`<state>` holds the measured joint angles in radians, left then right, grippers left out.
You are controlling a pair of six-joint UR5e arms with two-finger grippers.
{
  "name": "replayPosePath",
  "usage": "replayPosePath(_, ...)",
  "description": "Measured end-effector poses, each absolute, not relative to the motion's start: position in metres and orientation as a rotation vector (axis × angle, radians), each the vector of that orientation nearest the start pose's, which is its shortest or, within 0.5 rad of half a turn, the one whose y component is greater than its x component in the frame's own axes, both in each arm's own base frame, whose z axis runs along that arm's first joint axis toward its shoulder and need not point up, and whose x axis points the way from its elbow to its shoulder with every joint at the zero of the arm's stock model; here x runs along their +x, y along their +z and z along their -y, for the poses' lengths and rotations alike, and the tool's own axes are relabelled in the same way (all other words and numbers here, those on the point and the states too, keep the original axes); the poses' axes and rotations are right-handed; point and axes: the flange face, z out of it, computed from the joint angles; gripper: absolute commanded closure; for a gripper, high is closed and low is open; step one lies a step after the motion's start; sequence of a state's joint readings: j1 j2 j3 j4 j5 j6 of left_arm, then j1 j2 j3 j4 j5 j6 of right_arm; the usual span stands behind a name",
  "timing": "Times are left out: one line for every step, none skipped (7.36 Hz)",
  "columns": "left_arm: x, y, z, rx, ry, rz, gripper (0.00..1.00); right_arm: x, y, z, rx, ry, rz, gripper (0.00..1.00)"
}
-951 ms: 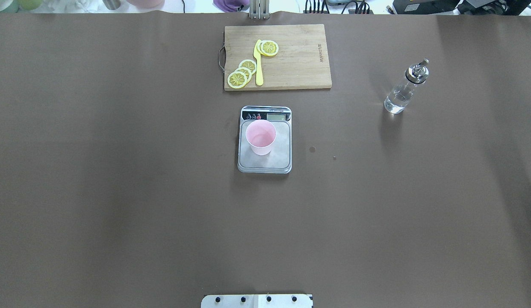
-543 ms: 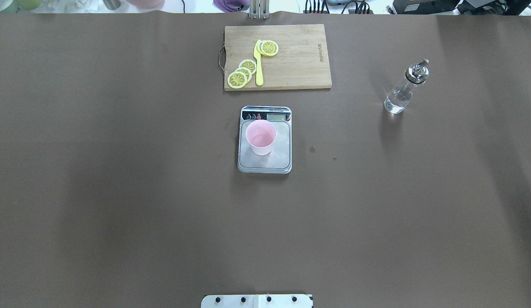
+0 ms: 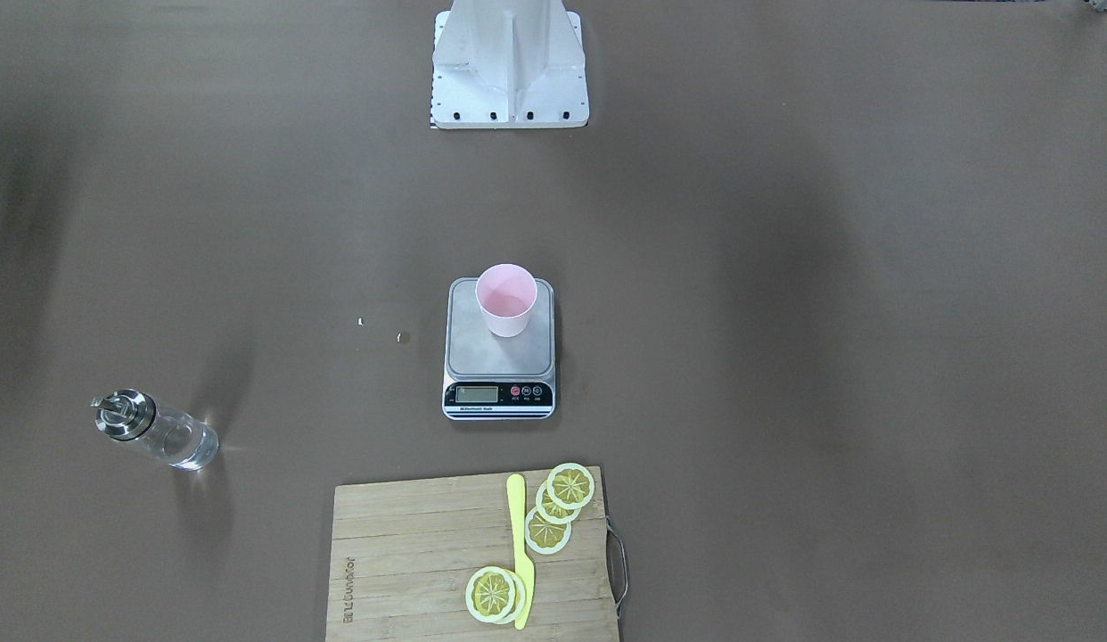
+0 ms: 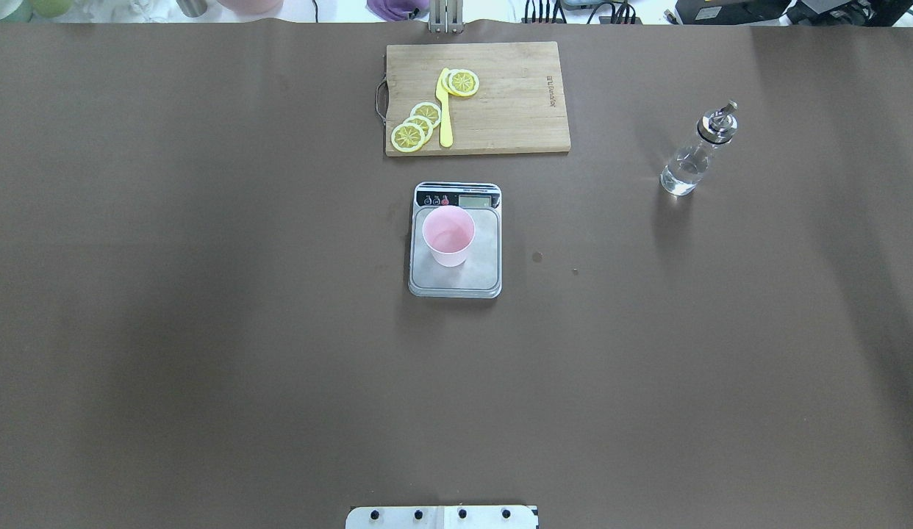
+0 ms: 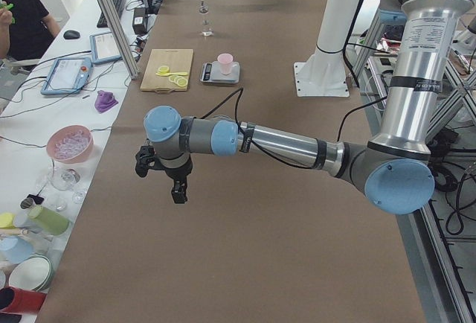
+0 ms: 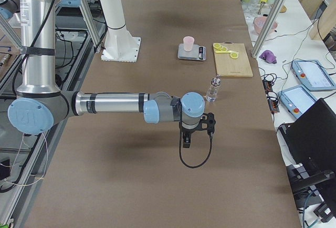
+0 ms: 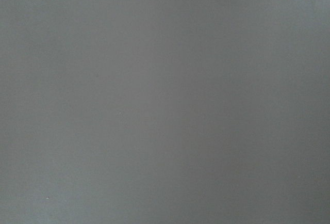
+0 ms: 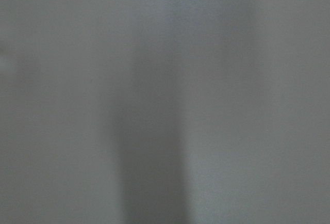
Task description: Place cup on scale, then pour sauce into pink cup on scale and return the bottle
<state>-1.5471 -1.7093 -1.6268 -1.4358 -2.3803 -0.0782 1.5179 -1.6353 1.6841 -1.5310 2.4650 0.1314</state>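
At table centre you find the cup (image 4: 448, 235) on the scale (image 4: 477, 273), the upright bottle (image 4: 686, 163) at its 2 o'clock, nearer the right gripper (image 6: 187, 143) than the left gripper (image 5: 177, 195); both grippers are wide open.

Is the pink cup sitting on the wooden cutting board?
No, the pink cup stands on the scale, while the wooden cutting board beyond it holds lemon slices and a yellow knife.
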Motion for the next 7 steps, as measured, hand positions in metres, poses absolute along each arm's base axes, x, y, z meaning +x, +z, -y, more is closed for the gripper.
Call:
replayPosePath(-0.048, 0.576, 0.543, 0.020, -0.028, -0.812, 0.01, 0.036, 0.620, 0.468, 0.001, 0.042, 0.900, 0.00)
replayPosePath(-0.049, 0.582, 0.539, 0.017, -0.035, -0.812, 0.01, 0.038, 0.621, 0.464, -0.002, 0.047, 0.902, 0.00)
replayPosePath(-0.051, 0.593, 0.532, 0.005, -0.044, -0.802, 0.01, 0.040, 0.621, 0.459, -0.009, 0.055, 0.902, 0.00)
replayPosePath(-0.060, 0.606, 0.526, 0.008, -0.057, -0.772, 0.01, 0.044, 0.616, 0.454, -0.020, 0.071, 0.901, 0.00)
replayPosePath(-0.073, 0.613, 0.523, 0.030, -0.073, -0.739, 0.01, 0.046, 0.605, 0.449, -0.035, 0.081, 0.895, 0.00)
replayPosePath(-0.080, 0.618, 0.521, 0.039, -0.083, -0.724, 0.01, 0.043, 0.598, 0.448, -0.045, 0.075, 0.874, 0.00)
replayPosePath(-0.083, 0.622, 0.521, 0.039, -0.088, -0.718, 0.01, 0.036, 0.595, 0.449, -0.049, 0.056, 0.850, 0.00)
